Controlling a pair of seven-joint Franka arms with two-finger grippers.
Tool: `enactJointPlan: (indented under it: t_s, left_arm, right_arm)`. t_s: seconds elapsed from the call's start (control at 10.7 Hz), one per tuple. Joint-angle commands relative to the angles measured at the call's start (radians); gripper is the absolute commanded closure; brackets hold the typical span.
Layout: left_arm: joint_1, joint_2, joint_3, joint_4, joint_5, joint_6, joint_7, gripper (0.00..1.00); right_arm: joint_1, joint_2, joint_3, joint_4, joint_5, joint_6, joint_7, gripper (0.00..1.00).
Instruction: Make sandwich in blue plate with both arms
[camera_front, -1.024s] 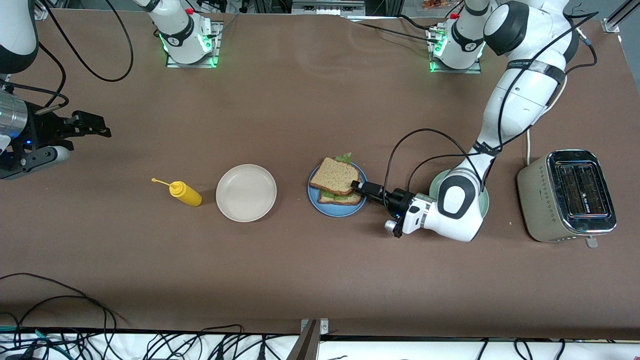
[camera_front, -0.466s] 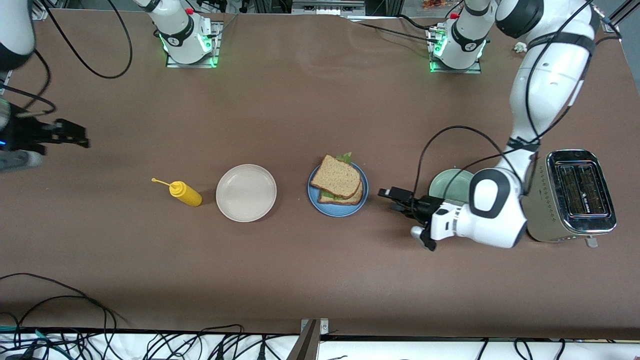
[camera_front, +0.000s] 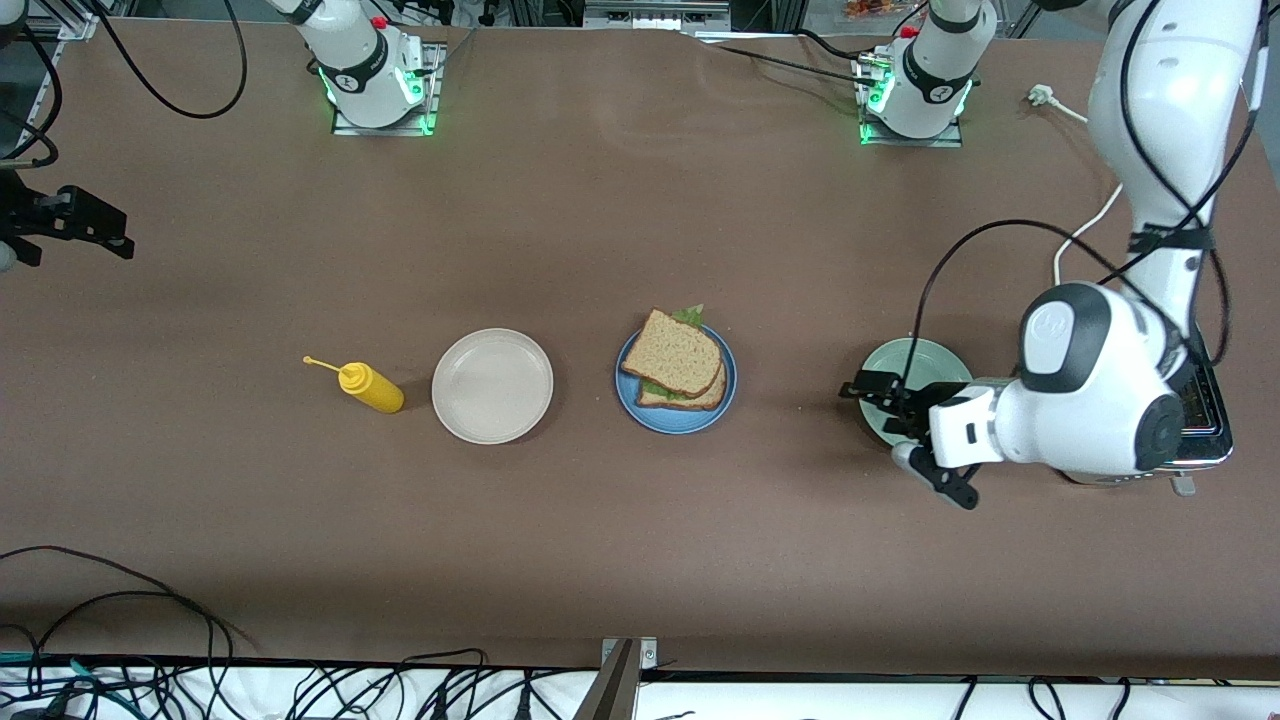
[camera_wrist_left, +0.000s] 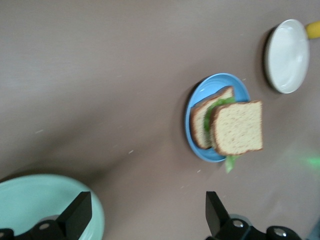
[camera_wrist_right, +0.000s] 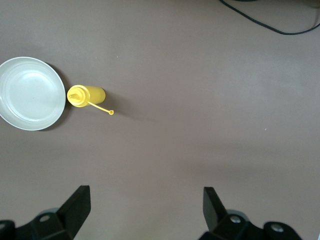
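On blue plate (camera_front: 628, 390): sandwich (camera_front: 677, 358) | toaster (camera_front: 1208, 425) mostly hidden by left arm (camera_front: 1095, 400)

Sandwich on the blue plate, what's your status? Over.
Both fingers open: left gripper over mint-green plate, right gripper over bare table. Brown bread-and-lettuce sandwich stacked on round blue plate. Nothing blocking.

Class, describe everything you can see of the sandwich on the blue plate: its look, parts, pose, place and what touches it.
The sandwich is two square brown wholemeal slices with darker crusts and ruffled green lettuce between them. The top slice sits askew, so the lower slice's edge shows, and lettuce pokes out at the edge farther from the front camera. It lies flat on the blue plate, between the cream plate and the mint-green plate. Only the blue plate touches it.
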Motion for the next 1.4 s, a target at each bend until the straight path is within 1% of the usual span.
enactJointPlan:
  t_s: [0.0, 0.19, 0.37, 0.47, 0.65, 0.84, 0.93, 1.02, 1.12, 1.21, 1.3]
  left_arm:
    - [0.010, -0.172, 0.009, -0.030, 0.200, -0.084, -0.097, 0.00]
    - [0.008, -0.273, 0.004, -0.030, 0.308, -0.166, -0.192, 0.00]
    - [-0.005, -0.376, 0.015, -0.050, 0.397, -0.178, -0.200, 0.00]
    - [-0.014, -0.431, 0.045, -0.082, 0.399, -0.178, -0.201, 0.00]
    - [-0.140, -0.575, 0.197, -0.210, 0.384, -0.175, -0.200, 0.00]
    - [-0.151, -0.676, 0.226, -0.298, 0.368, -0.172, -0.201, 0.00]
    - [-0.154, -0.710, 0.234, -0.335, 0.368, -0.172, -0.203, 0.00]
    - [-0.168, -0.721, 0.263, -0.353, 0.350, -0.172, -0.206, 0.00]
    - [-0.169, -0.720, 0.270, -0.354, 0.324, -0.172, -0.208, 0.00]
    - [-0.163, -0.720, 0.271, -0.354, 0.283, -0.171, -0.208, 0.00]
    - [-0.159, -0.715, 0.273, -0.346, 0.273, -0.169, -0.206, 0.00]
  right_arm:
    - [0.002, -0.017, 0.003, -0.026, -0.021, 0.013, 0.016, 0.00]
    - [0.002, -0.017, 0.003, -0.026, -0.021, -0.002, 0.016, 0.00]
    - [0.002, -0.017, 0.003, -0.026, -0.023, 0.000, 0.015, 0.00]
    - [0.002, -0.017, 0.003, -0.026, -0.021, -0.002, 0.016, 0.00]
    - [0.000, -0.018, 0.003, -0.026, -0.021, -0.005, 0.010, 0.00]
    - [0.000, -0.018, 0.002, -0.026, -0.020, -0.007, 0.010, 0.00]
    - [-0.001, -0.021, -0.002, -0.026, -0.016, -0.010, 0.003, 0.00]
    - [-0.001, -0.021, -0.014, -0.026, -0.015, -0.026, -0.025, 0.00]
    - [-0.001, -0.020, -0.015, -0.026, 0.031, -0.030, -0.030, 0.00]
    - [-0.001, -0.020, -0.021, -0.026, 0.095, -0.043, -0.024, 0.00]
    - [0.000, -0.020, -0.021, -0.026, 0.109, -0.056, -0.019, 0.00]
